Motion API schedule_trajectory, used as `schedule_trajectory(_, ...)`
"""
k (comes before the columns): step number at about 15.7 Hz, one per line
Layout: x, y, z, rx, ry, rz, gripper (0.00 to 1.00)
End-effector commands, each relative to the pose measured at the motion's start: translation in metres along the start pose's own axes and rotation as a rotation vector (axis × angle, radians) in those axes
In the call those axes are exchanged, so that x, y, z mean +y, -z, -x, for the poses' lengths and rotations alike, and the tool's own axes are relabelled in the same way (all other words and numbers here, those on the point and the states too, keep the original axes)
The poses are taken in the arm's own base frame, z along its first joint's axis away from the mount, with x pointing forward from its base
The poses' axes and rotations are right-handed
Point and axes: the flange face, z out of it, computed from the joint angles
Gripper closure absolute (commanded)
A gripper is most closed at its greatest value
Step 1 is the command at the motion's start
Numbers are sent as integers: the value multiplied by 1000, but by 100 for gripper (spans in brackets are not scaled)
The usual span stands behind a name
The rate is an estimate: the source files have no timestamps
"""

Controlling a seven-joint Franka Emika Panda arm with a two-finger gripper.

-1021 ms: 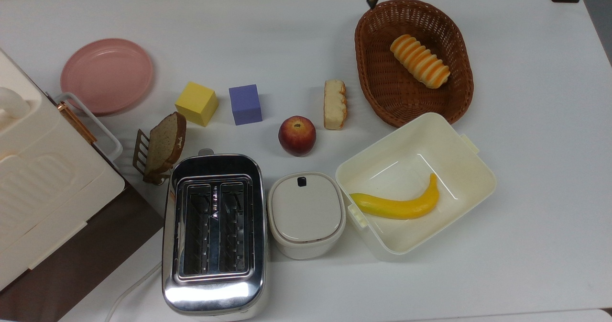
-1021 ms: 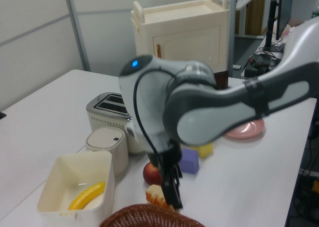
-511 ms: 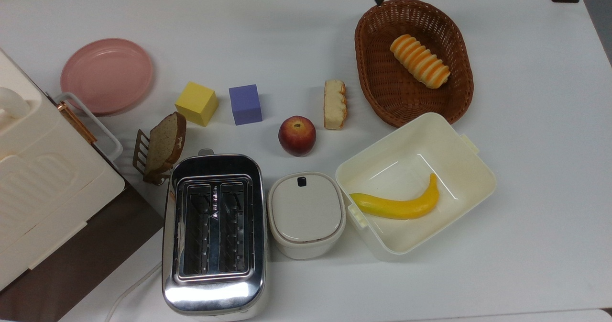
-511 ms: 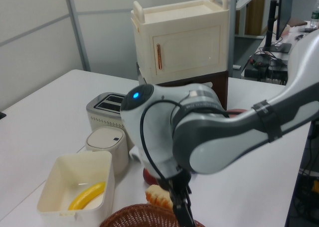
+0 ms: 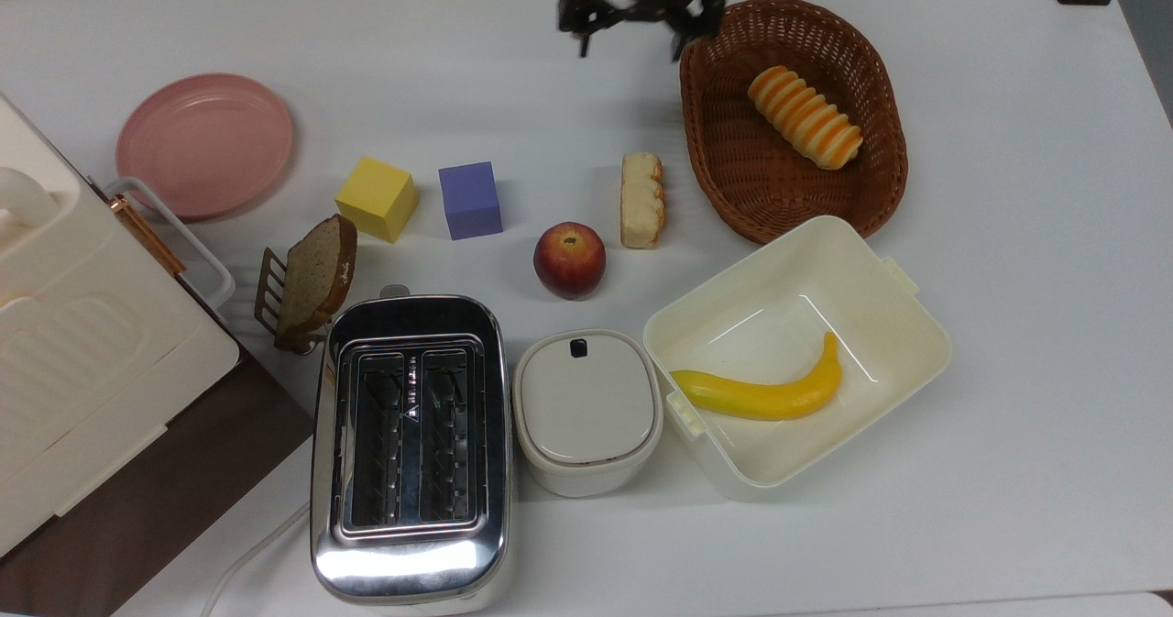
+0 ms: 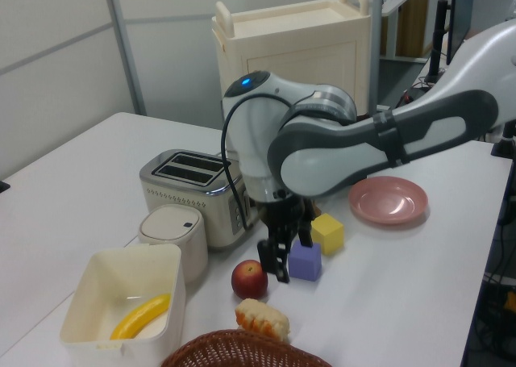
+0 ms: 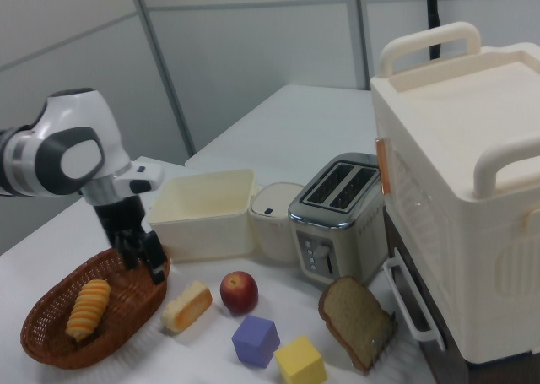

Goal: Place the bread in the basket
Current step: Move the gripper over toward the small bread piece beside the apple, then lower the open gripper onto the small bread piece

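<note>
Gripper (image 5: pixel 632 35) held open and empty above desk (image 5: pixel 1008 232), beside basket (image 5: pixel 706 140) rim; bread (image 5: pixel 641 200) left ungrasped between apple (image 5: pixel 569 259) and basket; descent onto bread judged next.

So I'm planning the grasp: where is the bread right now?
In the top view the bread lies on the table, between the apple at its lower left and the basket on its right, outside it.

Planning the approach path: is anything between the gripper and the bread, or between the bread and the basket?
Nothing visible. The open gripper hangs above bare table, the bread lies apart from the apple, and the basket is beside it.
</note>
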Motion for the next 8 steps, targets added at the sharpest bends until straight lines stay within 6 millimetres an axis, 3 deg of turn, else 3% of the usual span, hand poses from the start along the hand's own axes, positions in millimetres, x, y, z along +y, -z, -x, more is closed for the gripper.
schedule_trajectory(1, -2, -19, -8, 74, -235, -33, 0)
schedule_trajectory(4, -10, -44, -12, 126, -325, -66, 0)
schedule_trajectory(8, -16, -53, -24, 167, -394, -102, 0)
